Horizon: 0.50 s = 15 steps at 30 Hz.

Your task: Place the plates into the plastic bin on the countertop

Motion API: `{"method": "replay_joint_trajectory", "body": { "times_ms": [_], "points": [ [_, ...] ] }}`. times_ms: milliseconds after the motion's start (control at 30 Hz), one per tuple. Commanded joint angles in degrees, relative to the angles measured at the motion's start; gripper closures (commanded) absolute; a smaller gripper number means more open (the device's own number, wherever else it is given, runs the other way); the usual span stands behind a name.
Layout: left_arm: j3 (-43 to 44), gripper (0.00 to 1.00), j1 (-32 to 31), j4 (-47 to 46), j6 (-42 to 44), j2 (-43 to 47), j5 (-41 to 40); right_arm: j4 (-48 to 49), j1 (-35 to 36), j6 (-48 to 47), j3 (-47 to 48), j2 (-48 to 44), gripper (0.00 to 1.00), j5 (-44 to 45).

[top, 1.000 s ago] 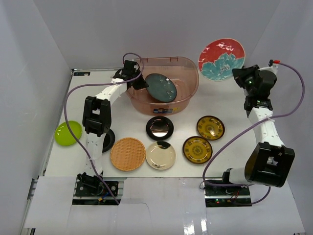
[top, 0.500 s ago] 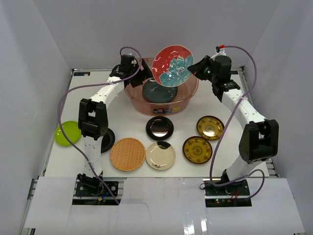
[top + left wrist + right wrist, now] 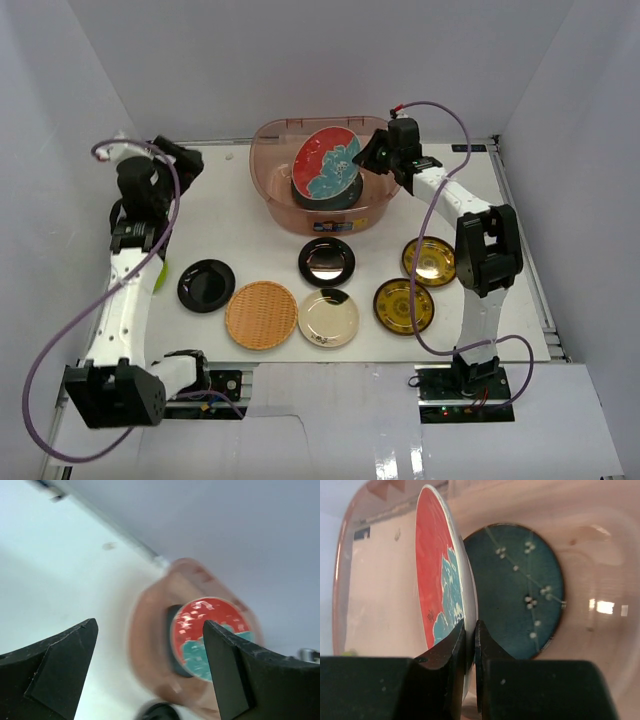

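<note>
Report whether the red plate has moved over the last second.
Yes. The red plate has gone left, from right of the plastic bin into it, still pinched on edge by the right gripper.

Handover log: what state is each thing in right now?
plastic bin, upright on the countertop
red plate, held on edge inside the plastic bin
right claw, shut on the red plate's rim
left claw, open and empty
teal plate, lying in the bin's bottom
glossy black plate, flat, outside
shiny-centred black plate, flat, outside
woven plate, flat, outside
cream plate, flat, outside
far gold plate, flat, outside
near gold plate, flat, outside
</note>
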<state>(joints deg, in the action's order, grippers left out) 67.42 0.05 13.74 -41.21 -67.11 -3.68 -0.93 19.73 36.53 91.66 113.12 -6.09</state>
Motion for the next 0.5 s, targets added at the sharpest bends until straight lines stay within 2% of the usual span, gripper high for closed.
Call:
{"method": "replay_joint_trajectory", "body": {
  "times_ms": [0,100,133,233,300,333,400,433,467],
  "points": [
    [-12.5,0.04,7.7,9.0,1.0,6.0,0.0,7.2,1.8,0.5,7.7,1.5,0.92,-1.6],
    [-18.4,0.06,10.0,15.2,3.7,12.3,4.6,5.7,2.1,0.4,9.3,5.0,0.92,-1.4],
    [-19.1,0.07,10.0,19.0,4.8,13.5,11.6,5.3,2.1,0.2,9.2,5.5,0.92,-0.9],
    [-19.8,0.08,9.9,26.5,6.4,17.3,23.1,5.8,2.1,0.2,7.2,6.2,0.91,-0.5],
    [-18.7,0.09,9.1,36.4,7.2,18.0,23.1,6.8,2.2,0.2,6.2,6.1,0.89,-0.3],
    [-19.4,0.1,6.1,39.8,7.0,17.5,22.1,7.2,2.2,0.4,5.2,6.1,0.88,-0.2],
    [-22.1,0.1,4.9,41.0,6.2,16.9,24.6,7.3,2.2,0.4,4.5,5.9,0.82,0.6],
    [-25.3,0.11,4.1,40.9,5.9,17.2,25.8,7.3,2.2,0.2,4.0,5.7,0.76,1.0],
    [-26.6,0.11,2.2,41.0,5.8,17.1,25.9,7.0,2.2,-0.5,3.8,5.6,0.62,1.4]
  ]
}}
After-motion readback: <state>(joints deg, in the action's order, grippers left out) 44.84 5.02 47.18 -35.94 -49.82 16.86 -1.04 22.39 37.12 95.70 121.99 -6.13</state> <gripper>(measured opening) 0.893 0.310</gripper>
